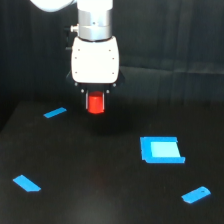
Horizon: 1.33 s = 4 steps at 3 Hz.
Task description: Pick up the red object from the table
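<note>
Far toward the exterior view's left, low on the table (100, 200): a flat blue strip (27, 183), lying slantwise, well apart from everything else. Higher up and a little further in: a second thin blue sliver (55, 112), also flat, near the arm but not touching it.

Next, at upper centre: the gripper (95, 97), hanging straight down beneath a white rounded housing. Between its dark fingers, the red object (95, 103), upright, its top in view in the grip. Jaws drawn in narrow, closed on the cylinder's sides by the look of it. Seemingly clear of the table, with only a faint dark patch below it; no firm way to tell contact from this single view.

Judged stage: grasp made, lift in hand. To do it well: hold the squeeze steady, no easing of the fingers. Rise straight up, no sideways drift, so the smooth cylinder cannot twist or slide downward out of the pads. Go slowly at first, though most of the body seems caught and only the bottom end sticks out below. Keep the wrist vertical.

Further toward the exterior view's right: a blue square (161, 149), flat, larger than the red piece, well apart from it. Last, lower right: a small blue tab (196, 194), tilted, near the table's corner. No obstacle to a vertical lift.
</note>
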{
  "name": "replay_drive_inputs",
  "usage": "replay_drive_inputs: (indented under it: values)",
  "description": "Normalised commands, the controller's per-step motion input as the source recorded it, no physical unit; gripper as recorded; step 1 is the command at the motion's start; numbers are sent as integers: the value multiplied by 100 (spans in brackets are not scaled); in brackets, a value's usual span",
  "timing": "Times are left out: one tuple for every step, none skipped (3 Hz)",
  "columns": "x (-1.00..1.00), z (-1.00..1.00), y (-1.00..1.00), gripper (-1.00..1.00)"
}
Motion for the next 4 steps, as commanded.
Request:
replay_drive_inputs:
  values:
    - [18,98,-7,-97]
    - [3,95,-3,-94]
    - [-3,81,-8,-100]
    - [-6,67,-8,-96]
